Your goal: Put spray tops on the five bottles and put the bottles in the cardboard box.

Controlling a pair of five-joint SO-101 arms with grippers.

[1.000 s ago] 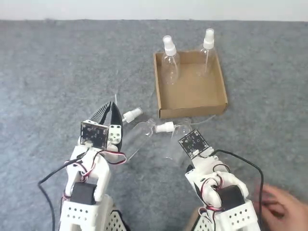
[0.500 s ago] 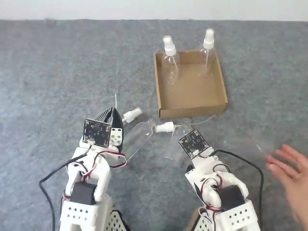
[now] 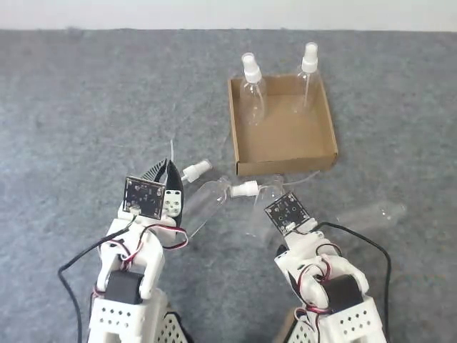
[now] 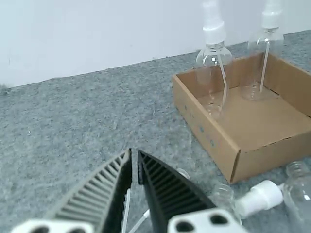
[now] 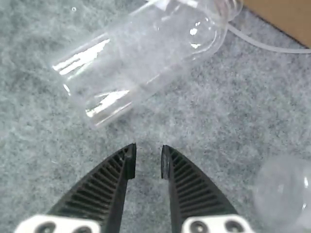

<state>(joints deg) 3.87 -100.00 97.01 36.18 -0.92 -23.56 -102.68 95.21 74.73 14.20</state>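
High view: two capped bottles (image 3: 252, 100) stand at the cardboard box's (image 3: 284, 166) far wall, probably leaving room for more. An uncapped bottle (image 5: 141, 58) lies just ahead of the right gripper (image 5: 148, 151), jaws slightly apart and empty. The left gripper (image 3: 168, 163), jaws nearly touching, sits beside a loose spray top (image 3: 196, 170).

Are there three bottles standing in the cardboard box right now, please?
No, the cardboard box holds two: the left bottle and the right bottle, both upright.

White arms (image 3: 148, 256), black ribbed fingers (image 4: 165, 188), black cables (image 3: 62, 272)
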